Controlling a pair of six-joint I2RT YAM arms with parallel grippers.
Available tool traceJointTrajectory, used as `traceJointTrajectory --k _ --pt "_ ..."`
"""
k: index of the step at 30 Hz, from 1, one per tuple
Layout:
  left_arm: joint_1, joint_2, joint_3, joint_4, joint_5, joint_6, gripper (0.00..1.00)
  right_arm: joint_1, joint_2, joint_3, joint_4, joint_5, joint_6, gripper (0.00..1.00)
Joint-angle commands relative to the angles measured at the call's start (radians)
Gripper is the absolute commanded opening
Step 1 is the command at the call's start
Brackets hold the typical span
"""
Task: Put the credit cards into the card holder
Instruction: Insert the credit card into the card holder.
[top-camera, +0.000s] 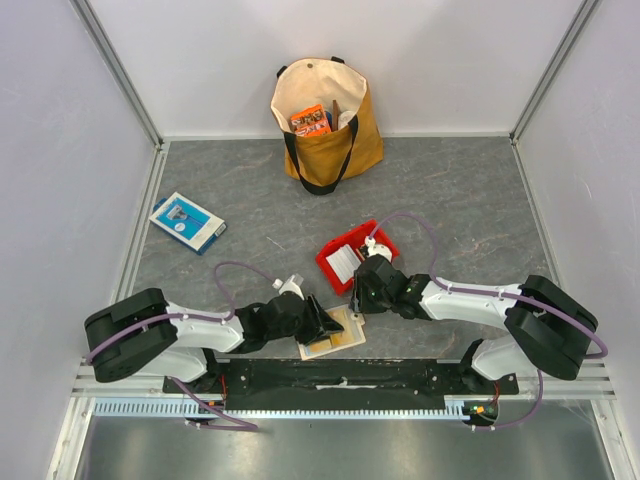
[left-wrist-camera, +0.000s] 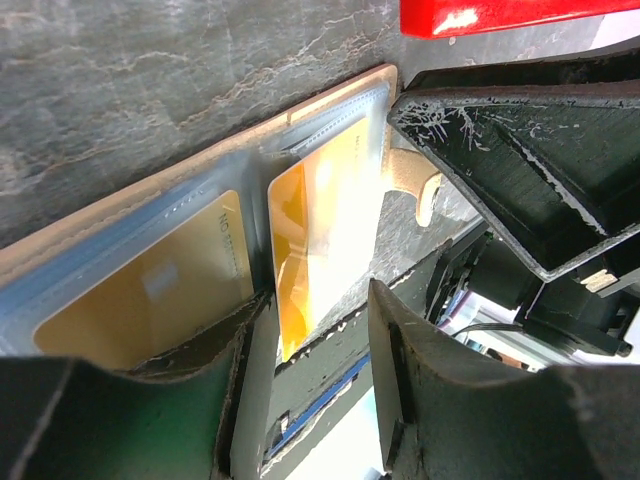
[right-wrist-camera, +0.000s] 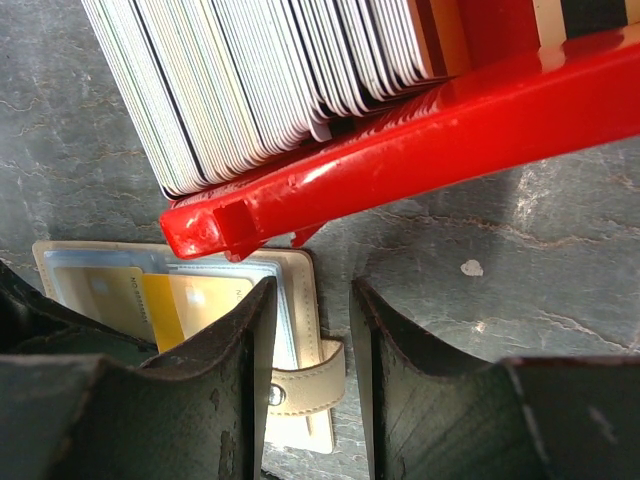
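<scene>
1. Card holder: a small beige leather-like folding wallet. It lies opened flat on the grey marbled counter, near the front edge and between the two arms. Its clear inner slots face up, and its snap tab sticks out from one side.
2. Cards in the holder: a pale gold card sits in one clear slot. Just beside it, an orange-yellow card lies slightly askew, partly in the next slot.
3. Credit cards: the remaining white and pale grey plastic cards stand on edge in a packed row inside a red plastic tray. The tray lies just behind the holder.
4. Left gripper: it is low over the near-left part of the holder. Its black fingers stand a little apart, with the lower end of the orange-yellow card showing in the gap. Whether they press on that card cannot be told.
5. Right gripper: it hangs over the gap between the tray and the holder. Its fingers are parted by a narrow slit and hold nothing; the snap tab shows through the slit.
6. Surroundings: a blue-and-white flat box lies well apart on the far left of the counter. A mustard-tan cloth tote bag stands at the back wall with an orange packet inside it.
</scene>
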Motion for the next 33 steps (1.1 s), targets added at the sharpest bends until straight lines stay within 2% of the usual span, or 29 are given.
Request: traceJointTrajectory --k 1,4,10,16,18,22,24,33 --pt "-0.006 0.009 -0.016 -0.250 -0.049 0.070 0.47 0.009 0.025 -0.037 -0.124 0.012 -0.004 0.43" --pt "-0.006 0.015 0.002 -0.271 -0.050 0.073 0.40 0.009 0.028 -0.037 -0.123 0.007 -0.004 0.43" --pt "-0.006 0.059 0.097 -0.339 -0.055 0.130 0.38 0.017 0.025 -0.031 -0.121 -0.010 -0.002 0.43" --pt "-0.006 0.171 0.221 -0.388 -0.032 0.199 0.45 0.030 0.031 -0.037 -0.114 -0.011 0.018 0.42" --pt "-0.006 0.216 0.269 -0.420 -0.022 0.219 0.50 0.033 0.031 -0.043 -0.112 -0.010 0.022 0.41" --pt "-0.005 0.257 0.286 -0.416 -0.004 0.236 0.52 0.032 0.031 -0.054 -0.112 -0.001 0.032 0.39" --pt "-0.006 0.262 0.286 -0.419 -0.009 0.240 0.58 0.032 0.033 -0.057 -0.112 -0.002 0.033 0.36" --pt "-0.005 0.319 0.335 -0.492 -0.009 0.289 0.58 0.033 0.028 -0.069 -0.120 0.010 0.033 0.35"
